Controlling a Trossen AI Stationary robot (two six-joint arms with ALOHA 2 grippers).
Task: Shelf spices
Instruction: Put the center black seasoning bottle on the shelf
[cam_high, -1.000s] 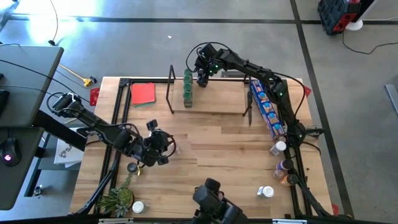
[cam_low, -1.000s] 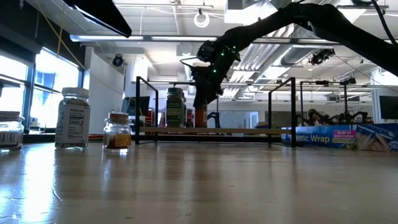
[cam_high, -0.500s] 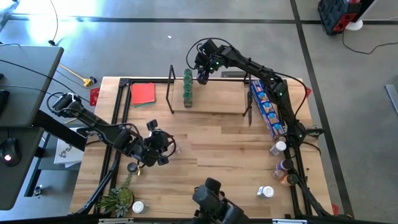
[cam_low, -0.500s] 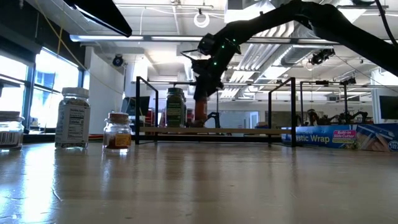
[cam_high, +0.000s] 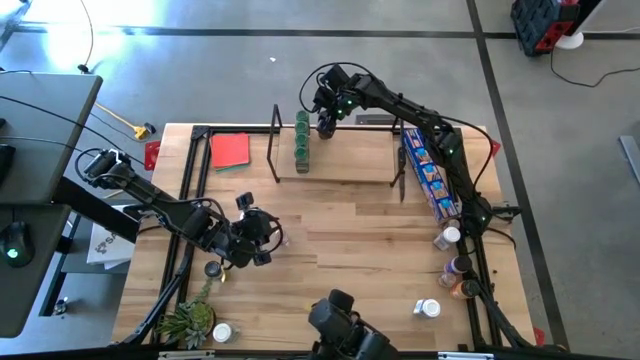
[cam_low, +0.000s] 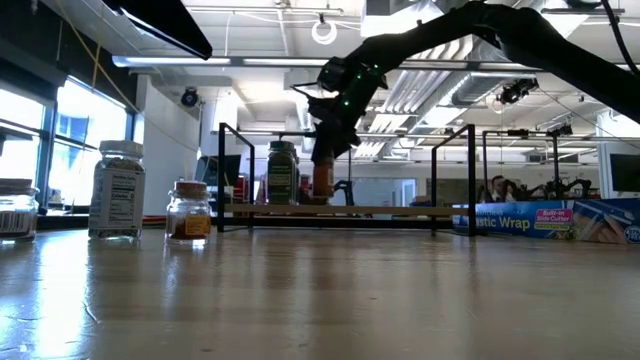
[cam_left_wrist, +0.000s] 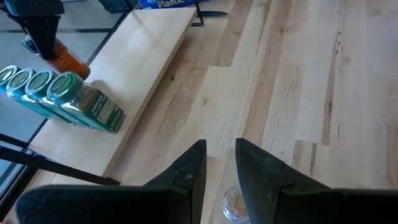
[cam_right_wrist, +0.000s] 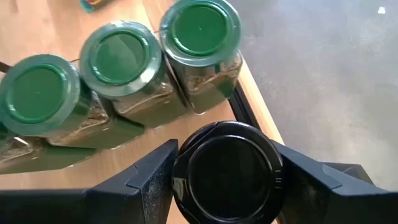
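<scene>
The shelf (cam_high: 340, 165) is a light-wood board with black end frames at the table's far side. Several green-lidded spice jars (cam_high: 301, 140) stand in a row at its left end, also in the right wrist view (cam_right_wrist: 118, 56). My right gripper (cam_high: 325, 122) hangs beside that row at the shelf's far edge, shut on a black-lidded jar of orange-brown spice (cam_low: 322, 182). My left gripper (cam_high: 255, 237) waits over the table's left middle, its fingers (cam_left_wrist: 196, 168) a narrow gap apart. Through that gap a clear-lidded jar (cam_left_wrist: 235, 203) shows on the table below. My right gripper (cam_right_wrist: 227, 168) pinches the jar at its black lid (cam_right_wrist: 227, 140), one finger (cam_right_wrist: 149, 180) on each side, coming from above and pointing down. The jar hangs about upright below the fingers, next to the green jars. Whether its base touches the shelf board (cam_low: 340, 209) I cannot tell.
A long blue packet (cam_high: 430, 175) lies by the shelf's right end, a red square (cam_high: 230, 150) by its left. Loose jars stand near the right edge (cam_high: 447, 238), (cam_high: 428, 309) and at the near left (cam_high: 213, 268), (cam_high: 222, 331). A small plant (cam_high: 188, 322) sits at the near-left corner.
My right gripper rose a little with the jar and shifted slightly toward the table's far edge, then stayed put. The jar remains in its hold beside the green jars.
</scene>
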